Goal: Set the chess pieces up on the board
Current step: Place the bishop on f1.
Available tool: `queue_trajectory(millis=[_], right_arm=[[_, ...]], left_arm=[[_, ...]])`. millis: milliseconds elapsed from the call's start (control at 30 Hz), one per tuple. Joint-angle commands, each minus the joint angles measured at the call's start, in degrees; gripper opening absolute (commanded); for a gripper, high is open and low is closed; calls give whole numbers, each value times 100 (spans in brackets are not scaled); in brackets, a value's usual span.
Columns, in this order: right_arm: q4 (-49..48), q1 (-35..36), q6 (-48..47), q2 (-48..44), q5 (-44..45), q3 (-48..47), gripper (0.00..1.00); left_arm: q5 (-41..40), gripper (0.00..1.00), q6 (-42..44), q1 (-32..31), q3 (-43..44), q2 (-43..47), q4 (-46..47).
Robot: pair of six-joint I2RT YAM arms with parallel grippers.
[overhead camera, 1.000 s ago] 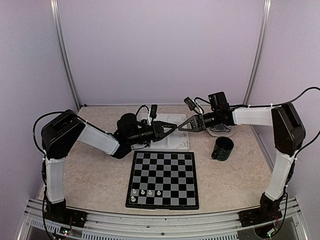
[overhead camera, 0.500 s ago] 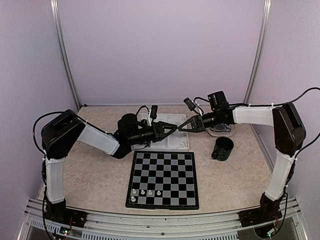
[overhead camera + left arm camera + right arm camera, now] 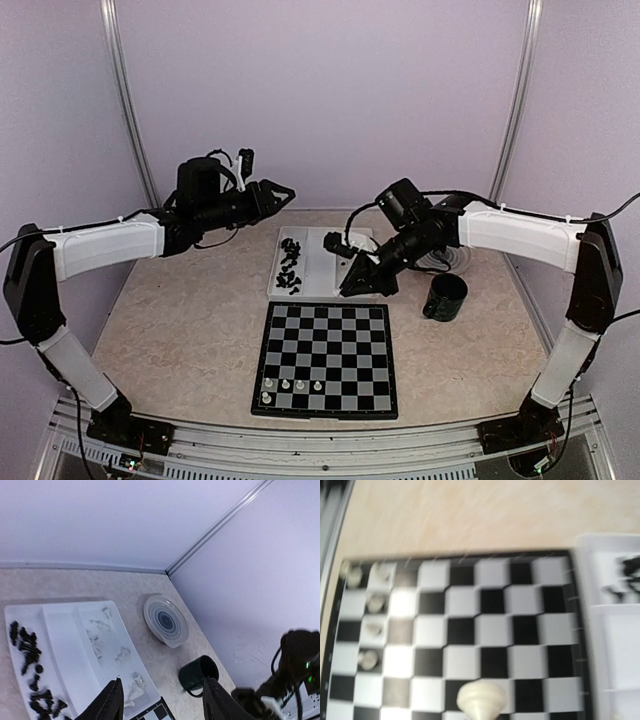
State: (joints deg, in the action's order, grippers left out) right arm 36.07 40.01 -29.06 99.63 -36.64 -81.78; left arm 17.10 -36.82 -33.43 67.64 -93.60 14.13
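Right claw (image 3: 348, 287) clenched on a white piece (image 3: 481, 700); left claw (image 3: 162, 682) released, empty.
Right claw hangs over the far edge of the board (image 3: 330, 345), beside the tray (image 3: 322, 262). Left claw is raised over the far left of the table (image 3: 180, 330). Five set white pieces (image 3: 285, 384) stand at the board's near left corner. Black pieces (image 3: 290, 265) lie in the tray's left compartment.

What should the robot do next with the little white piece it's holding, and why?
Probably carry it toward the near-left corner of the board and lower it there. The right jaws look shut on a white piece by the tray, and five white pieces already stand in that corner.
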Motion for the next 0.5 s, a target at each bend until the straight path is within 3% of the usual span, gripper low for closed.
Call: queue_trajectory(millis=[0, 167, 467], right_arm=[[996, 691, -1044, -73, 1572, -32, 3], [1487, 1376, -1340, 132, 2309, -44, 3], [1910, 2609, -1310, 445, 3148, 61, 4]], left_arm=[[-395, 54, 783, 187, 570, 254, -1657], [-847, 54, 1487, 320, 759, 182, -2178], [-565, 55, 1415, 814, 423, 411, -2090]])
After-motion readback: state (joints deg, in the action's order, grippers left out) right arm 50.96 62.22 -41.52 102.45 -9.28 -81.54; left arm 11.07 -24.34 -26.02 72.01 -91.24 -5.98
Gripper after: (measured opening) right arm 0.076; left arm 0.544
